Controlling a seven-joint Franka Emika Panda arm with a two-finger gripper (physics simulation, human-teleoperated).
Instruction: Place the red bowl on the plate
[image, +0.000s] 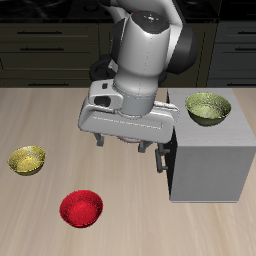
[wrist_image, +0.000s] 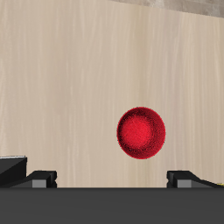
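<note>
None of the task looked done: the red bowl (image: 81, 209) sat untouched on the worktop (image: 40, 110) at the exterior frame's bottom, the tool (image: 131, 146) open and empty above, the plate barely visible.

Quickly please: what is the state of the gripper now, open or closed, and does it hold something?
Gripper: open, holding nothing; the red bowl lies apart on the table.

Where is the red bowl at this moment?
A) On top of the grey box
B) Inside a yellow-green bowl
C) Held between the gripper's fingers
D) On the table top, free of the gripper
D: in the exterior view the red bowl sits on the table near its front edge, with the gripper above and farther back, not touching it.
</note>
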